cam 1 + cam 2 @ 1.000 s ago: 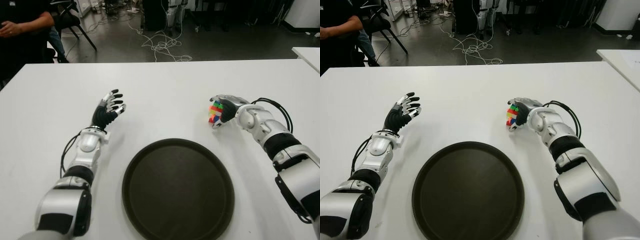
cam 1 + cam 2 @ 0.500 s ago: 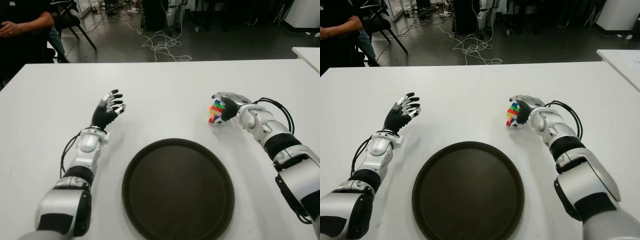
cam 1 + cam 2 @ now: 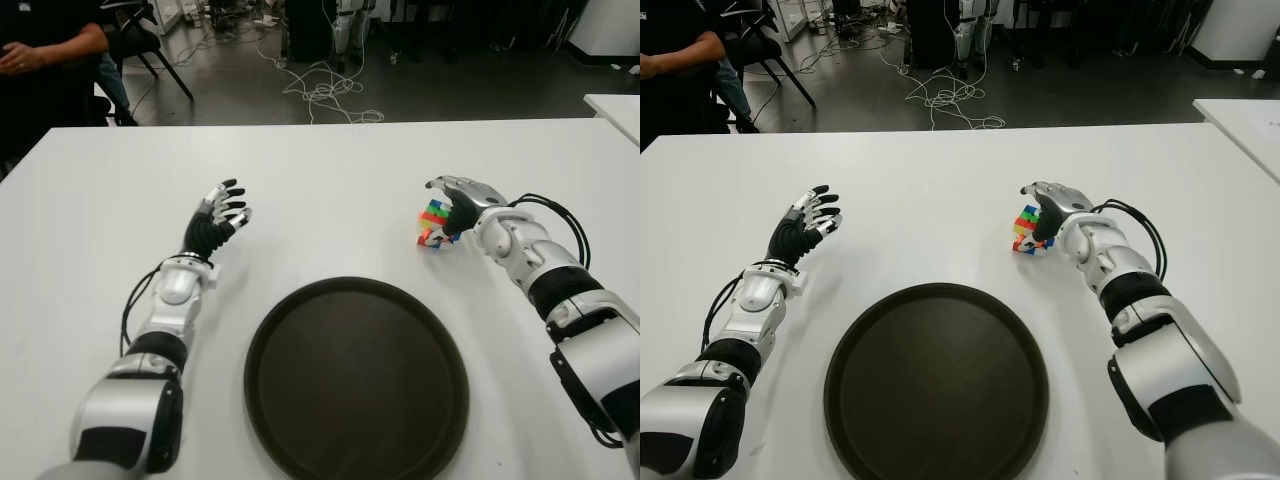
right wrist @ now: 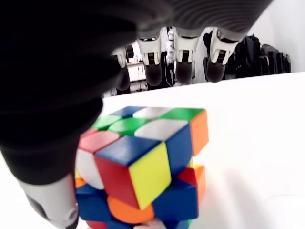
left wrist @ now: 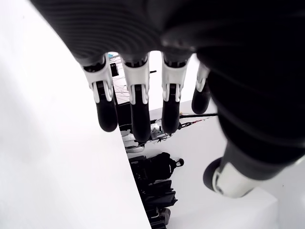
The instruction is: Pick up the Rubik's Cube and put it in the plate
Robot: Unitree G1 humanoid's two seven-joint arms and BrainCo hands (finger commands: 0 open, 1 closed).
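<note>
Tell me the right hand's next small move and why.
Probably close the fingers around the Rubik's Cube: the right hand sits over it with fingers still extended, the cube on the table, outside the plate. Left hand is idle, open.

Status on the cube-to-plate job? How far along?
Done: the right hand has reached the Rubik's Cube. In hand: it curls over the cube, but the fingers look extended past it, so no firm grasp is evident. Left: grasp, lift, carry to the plate, which holds nothing. The left hand shows open, left of the plate.
</note>
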